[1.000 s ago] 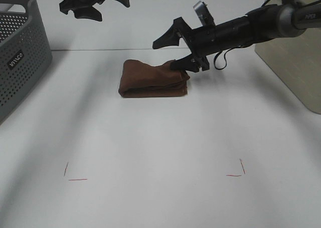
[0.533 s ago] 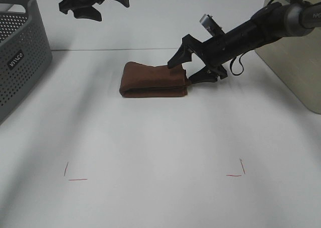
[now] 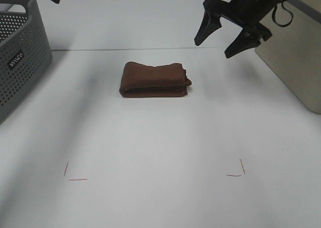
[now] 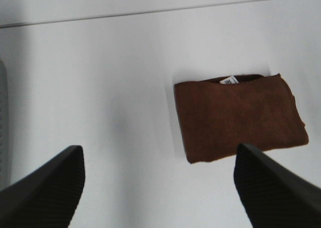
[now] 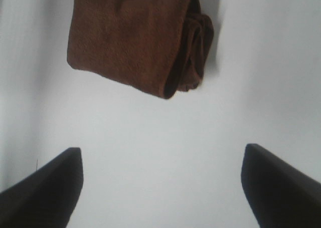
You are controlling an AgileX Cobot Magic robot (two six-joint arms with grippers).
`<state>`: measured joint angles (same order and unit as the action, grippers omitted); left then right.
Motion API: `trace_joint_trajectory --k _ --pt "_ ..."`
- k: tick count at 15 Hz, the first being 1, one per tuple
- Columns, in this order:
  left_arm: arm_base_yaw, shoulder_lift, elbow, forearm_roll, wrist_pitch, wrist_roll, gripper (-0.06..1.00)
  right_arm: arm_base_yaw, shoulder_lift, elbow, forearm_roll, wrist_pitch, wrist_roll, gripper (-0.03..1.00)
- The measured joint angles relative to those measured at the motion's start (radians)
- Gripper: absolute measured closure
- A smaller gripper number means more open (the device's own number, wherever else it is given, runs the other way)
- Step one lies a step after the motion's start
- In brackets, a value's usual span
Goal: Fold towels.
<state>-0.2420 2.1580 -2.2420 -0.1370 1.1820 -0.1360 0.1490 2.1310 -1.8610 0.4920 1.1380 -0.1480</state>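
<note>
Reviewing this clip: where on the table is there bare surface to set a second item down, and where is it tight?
Bare: the wide stretch between the folded brown towel and the red corner marks, plus the strip between towel and beige box. Tighter: the far left by the grey basket, and under the raised right gripper.

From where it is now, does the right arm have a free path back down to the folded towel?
Probably yes. The right gripper hangs open above and to the right of the towel, and the white table between them is bare. The grey basket stands far off on the other side.
</note>
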Motion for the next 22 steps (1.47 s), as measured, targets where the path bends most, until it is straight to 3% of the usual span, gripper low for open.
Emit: trace_joint_trajectory --k 2,6,15,16,22 --pt "0.000 -0.065 0.008 0.011 0.028 0.024 0.17 0.000 -0.063 0.000 -0.090 0.064 0.070 0.16" --pt "0.000 -0.297 0.144 0.074 0.031 0.044 0.17 0.000 -0.310 0.112 -0.216 0.067 0.141 0.16" --pt "0.000 -1.090 0.957 0.094 0.034 0.062 0.17 0.001 -1.123 0.792 -0.343 0.073 0.143 0.16" --pt "0.000 -1.286 1.130 0.094 0.035 0.062 0.17 0.001 -1.326 0.925 -0.358 0.075 0.142 0.16" --pt "0.000 -1.799 1.488 0.081 0.034 0.124 0.17 0.003 -1.869 1.193 -0.377 0.077 0.096 0.16"
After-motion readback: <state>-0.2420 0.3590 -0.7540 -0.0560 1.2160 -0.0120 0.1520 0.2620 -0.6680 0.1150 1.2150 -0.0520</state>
